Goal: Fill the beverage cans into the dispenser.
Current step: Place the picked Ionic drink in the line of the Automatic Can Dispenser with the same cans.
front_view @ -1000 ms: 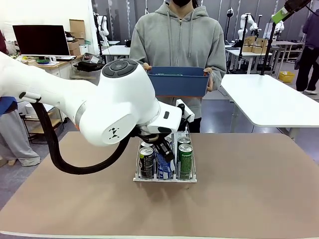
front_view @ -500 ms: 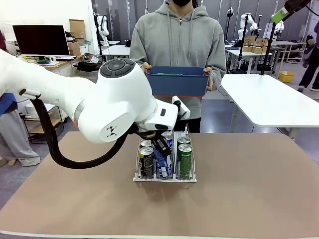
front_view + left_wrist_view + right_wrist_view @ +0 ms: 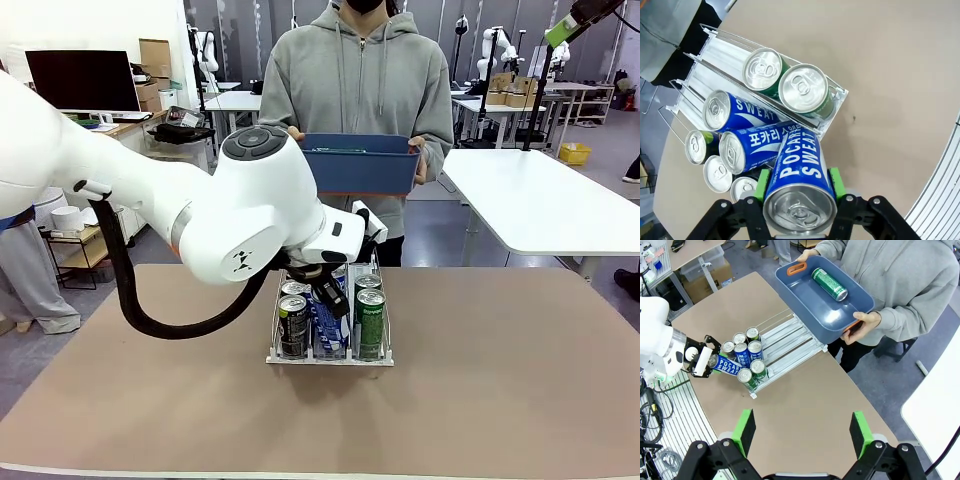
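Swung slightly right in the last second: left gripper (image 3: pixel 799 184) clenched on blue can (image 3: pixel 797 165), tilted at dispenser's (image 3: pixel 837 100) near middle lane. Nearly seated; release probably next. Right gripper (image 3: pixel 802 432) released, high above bench (image 3: pixel 805 385).

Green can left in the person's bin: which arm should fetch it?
Right. The right pincer is open and empty, with the green can in the blue bin in its view. The left pincer is shut on a blue can at the dispenser.

Front faces person (image 3: pixel 365 90); both wrists overlook dispenser (image 3: pixel 790 342).
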